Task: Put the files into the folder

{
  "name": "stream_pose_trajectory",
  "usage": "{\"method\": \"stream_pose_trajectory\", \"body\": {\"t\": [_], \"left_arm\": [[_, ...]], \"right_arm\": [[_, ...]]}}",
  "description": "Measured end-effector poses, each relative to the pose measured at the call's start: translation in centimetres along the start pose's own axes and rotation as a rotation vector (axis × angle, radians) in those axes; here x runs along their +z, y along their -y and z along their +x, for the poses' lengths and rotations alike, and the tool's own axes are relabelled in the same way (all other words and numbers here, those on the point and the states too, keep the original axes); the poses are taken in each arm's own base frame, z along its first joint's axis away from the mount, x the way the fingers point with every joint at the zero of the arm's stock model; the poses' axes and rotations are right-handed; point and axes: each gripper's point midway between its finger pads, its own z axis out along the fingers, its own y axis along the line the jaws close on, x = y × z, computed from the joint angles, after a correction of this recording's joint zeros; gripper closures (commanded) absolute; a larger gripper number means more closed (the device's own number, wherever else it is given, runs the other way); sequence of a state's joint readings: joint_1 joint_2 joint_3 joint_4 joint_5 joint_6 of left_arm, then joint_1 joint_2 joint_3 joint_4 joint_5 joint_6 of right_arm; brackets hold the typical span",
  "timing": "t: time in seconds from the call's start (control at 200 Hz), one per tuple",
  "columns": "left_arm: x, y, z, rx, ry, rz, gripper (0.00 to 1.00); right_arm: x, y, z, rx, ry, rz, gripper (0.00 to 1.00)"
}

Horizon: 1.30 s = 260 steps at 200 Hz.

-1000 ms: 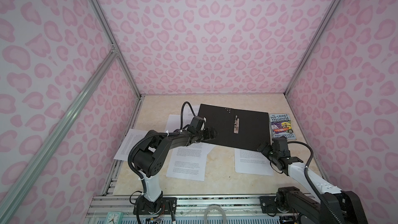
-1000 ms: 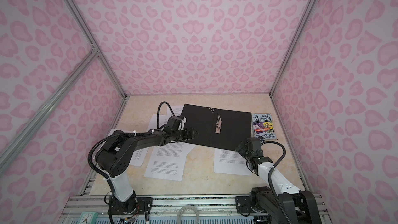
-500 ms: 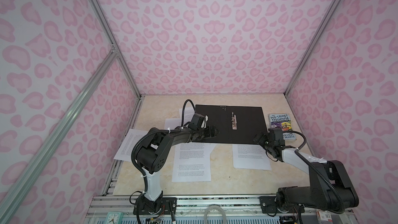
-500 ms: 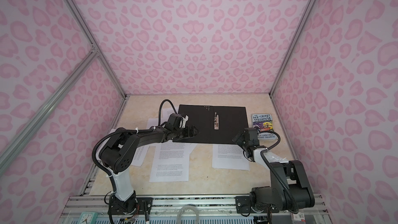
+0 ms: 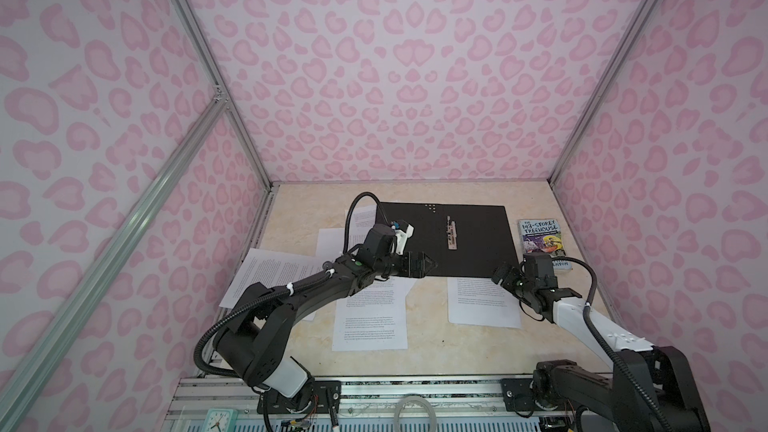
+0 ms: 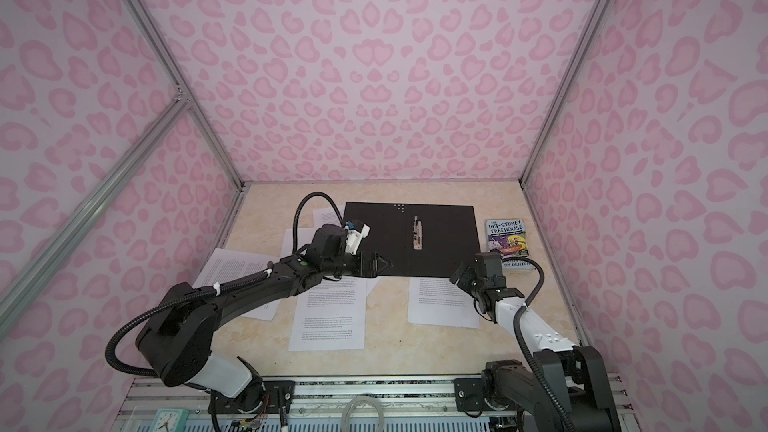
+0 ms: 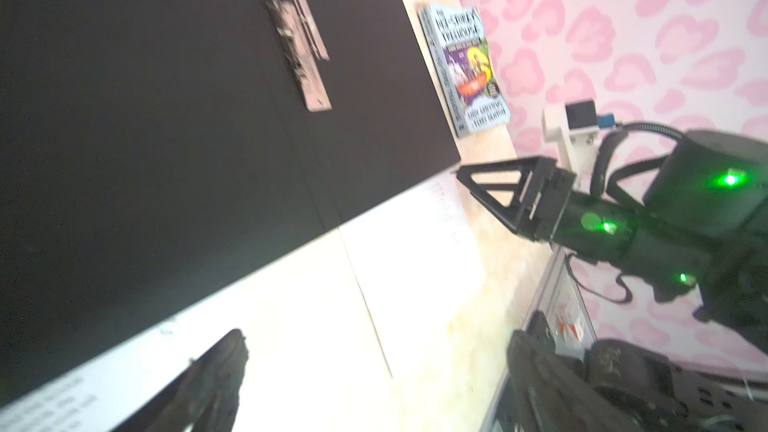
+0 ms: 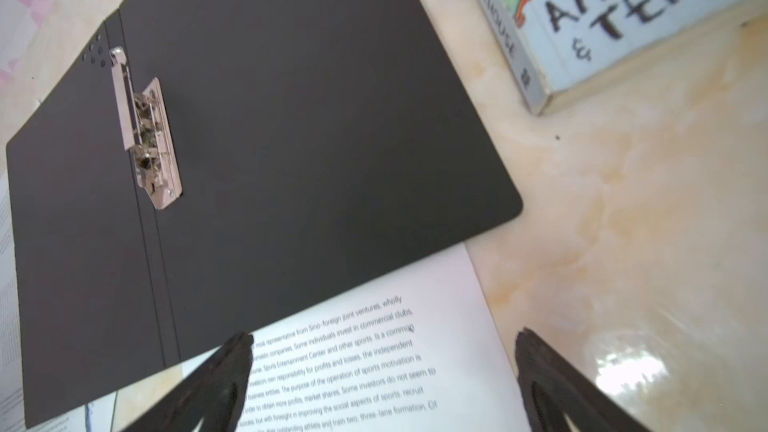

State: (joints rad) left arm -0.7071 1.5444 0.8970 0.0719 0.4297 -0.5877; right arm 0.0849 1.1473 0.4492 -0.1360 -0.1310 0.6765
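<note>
While the folder (image 5: 444,238) lay open flat toward the back of the table (image 5: 436,351), black side up with its metal clip (image 5: 452,234) by the spine, the files (image 5: 370,317) were all outside it. One sheet (image 5: 482,301) sat right at its near edge, maybe slipped under, couldn't tell. More were fanned out left.

Both grippers were spread wide and empty: the left gripper (image 5: 428,264) over the folder's near edge, the right gripper (image 5: 500,276) just above that sheet's top corner.

My guess was single sheets would be light, floppy and flat on a slick table, so a pinch from above wouldn't bite. Sliding one until an edge lifted looked smarter.

Readable stuff: the paperback (image 5: 542,238) said "143-STOREY TREEHOUSE" and "ANDY & TERR…", and the sheet mentioned "Sino-foreign joint ventures".
</note>
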Motion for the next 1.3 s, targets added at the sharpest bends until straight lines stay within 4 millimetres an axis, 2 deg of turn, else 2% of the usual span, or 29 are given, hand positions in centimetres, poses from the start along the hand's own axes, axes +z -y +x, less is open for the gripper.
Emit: {"method": "stream_pose_trajectory", "body": {"t": [0.11,0.205,0.36,0.47,0.56,0.69,0.85,1.155,1.3], "left_arm": [[1.1,1.7,3.5,-0.011,-0.086,0.018,0.02],[2.4,2.7,6.2,-0.036,-0.147,0.03,0.01],[4.8,2.9,10.4,-0.098,-0.26,0.019,0.02],[6.1,2.9,12.0,-0.143,-0.303,0.016,0.02],[6.8,2.5,12.7,-0.187,-0.314,0.008,0.02],[7.6,3.1,12.9,-0.234,-0.293,0.071,0.02],[8.7,3.8,12.6,-0.291,-0.248,0.159,0.02],[9.4,4.3,11.8,-0.378,-0.186,0.251,0.0],[9.7,4.4,11.2,-0.42,-0.165,0.271,0.07]], "right_arm": [[-0.4,0.4,0.9,0.003,-0.02,-0.006,0.01],[-0.3,1.1,2.5,0.014,-0.054,-0.019,0.01],[-0.6,0.9,2.9,0.042,-0.019,-0.073,0.01],[-1.0,0.9,3.1,0.063,-0.011,-0.089,0.01],[-1.4,1.1,3.3,0.067,-0.001,-0.098,0.01],[-1.7,1.2,3.7,0.077,0.002,-0.109,0.01],[-1.9,1.1,3.8,0.084,-0.004,-0.121,0.01],[-1.7,1.0,4.1,0.088,-0.007,-0.138,0.01],[-1.7,0.8,4.1,0.087,-0.006,-0.146,0.01]]}}
